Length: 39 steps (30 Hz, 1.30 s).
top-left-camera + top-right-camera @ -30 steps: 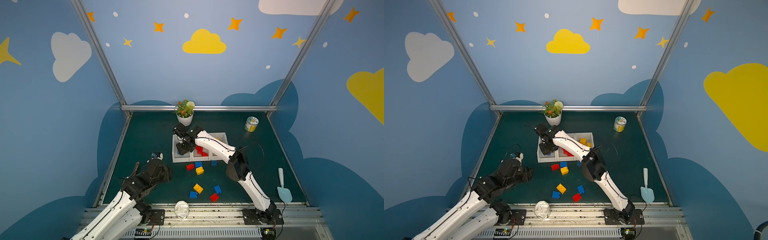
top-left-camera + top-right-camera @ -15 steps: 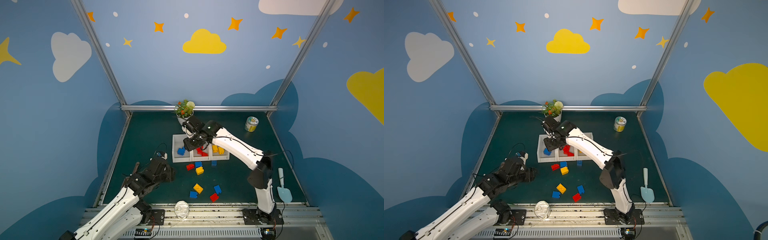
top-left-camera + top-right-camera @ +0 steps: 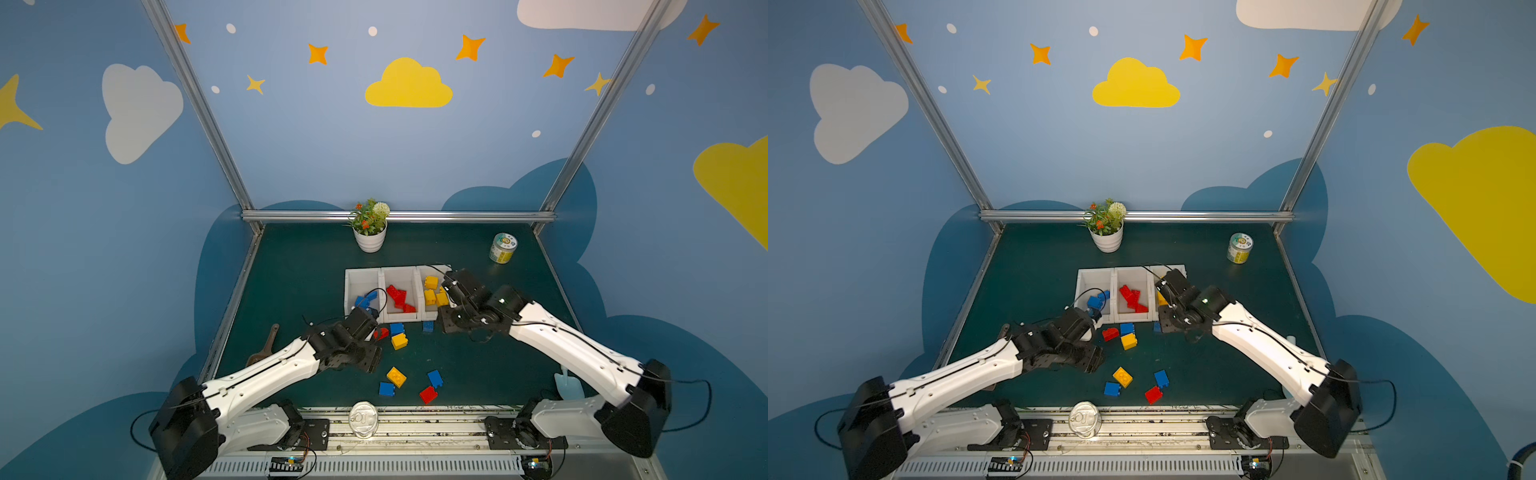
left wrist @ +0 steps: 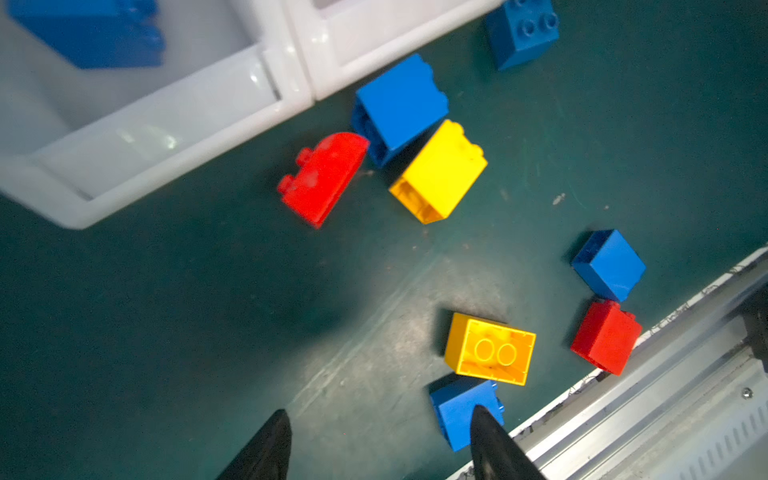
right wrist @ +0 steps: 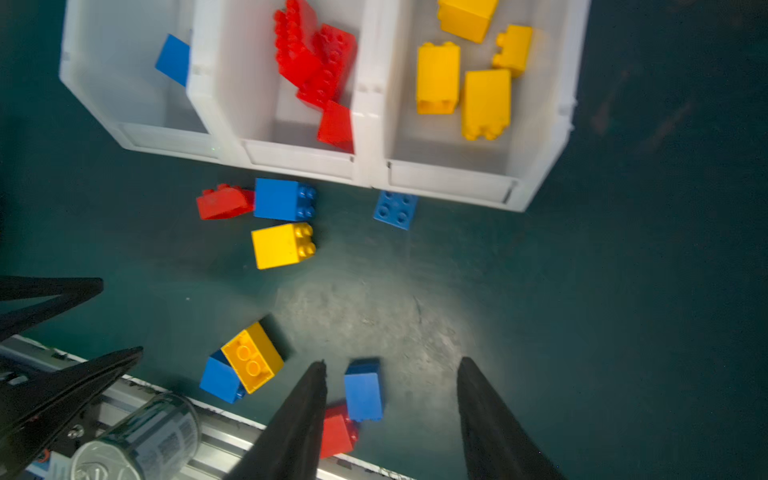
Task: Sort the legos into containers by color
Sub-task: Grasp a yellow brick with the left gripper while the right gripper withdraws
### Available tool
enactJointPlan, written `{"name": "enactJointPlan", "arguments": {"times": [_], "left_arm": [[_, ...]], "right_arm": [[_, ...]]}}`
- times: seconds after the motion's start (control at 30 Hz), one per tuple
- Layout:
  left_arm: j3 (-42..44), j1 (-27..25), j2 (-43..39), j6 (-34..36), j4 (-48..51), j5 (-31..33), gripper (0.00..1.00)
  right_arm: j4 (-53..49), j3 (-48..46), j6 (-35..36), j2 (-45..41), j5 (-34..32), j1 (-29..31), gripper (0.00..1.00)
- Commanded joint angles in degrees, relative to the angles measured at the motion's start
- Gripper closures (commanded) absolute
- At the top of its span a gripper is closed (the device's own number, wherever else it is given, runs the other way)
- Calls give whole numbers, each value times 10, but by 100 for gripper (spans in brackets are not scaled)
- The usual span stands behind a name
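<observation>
Green mat [image 3: 291,270]: eight loose legos [image 3: 399,340], three containers [image 3: 381,286]; left tool [image 4: 379,409], right tool [image 5: 392,361] both agape, empty.

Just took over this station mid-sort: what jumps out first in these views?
The three joined white bins mid-table stand out, holding blue bricks in the left one, red bricks in the middle, yellow bricks in the right. Eight loose bricks lie on the green mat in front of them. Both the left gripper and the right gripper hang open and empty.
</observation>
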State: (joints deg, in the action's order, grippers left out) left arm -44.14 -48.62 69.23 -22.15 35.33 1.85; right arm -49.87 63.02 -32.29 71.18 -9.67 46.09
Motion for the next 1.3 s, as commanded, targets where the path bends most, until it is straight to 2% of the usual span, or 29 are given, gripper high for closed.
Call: {"name": "enactJointPlan", "arguments": {"times": [0.0,0.1,0.23,0.43,0.67,0.73,0.97,1.1,1.27], "left_arm": [[-25,-28,45,24,4,-22,30],[-43,-54,88,22,-2,-32,28],[-75,-85,147,24,7,-37,26],[-137,-105,240,19,45,-47,25],[-179,-121,312,4,78,-35,26],[-187,-123,326,4,88,-26,30],[-204,-126,347,9,101,-8,53],[-210,-127,349,9,102,-9,58],[-246,-124,338,42,107,6,58]], "right_arm": [[35,-68,-63,-83,-63,-6,48],[79,-144,-68,-174,-92,-7,47],[69,-187,-94,-263,-115,-16,47],[20,-193,-103,-289,-114,-21,46],[26,-208,-111,-300,-108,-22,46],[25,-211,-113,-304,-109,-21,46],[17,-219,-119,-317,-112,-21,46],[16,-221,-120,-321,-113,-21,46],[14,-219,-115,-322,-116,-22,46]]}}
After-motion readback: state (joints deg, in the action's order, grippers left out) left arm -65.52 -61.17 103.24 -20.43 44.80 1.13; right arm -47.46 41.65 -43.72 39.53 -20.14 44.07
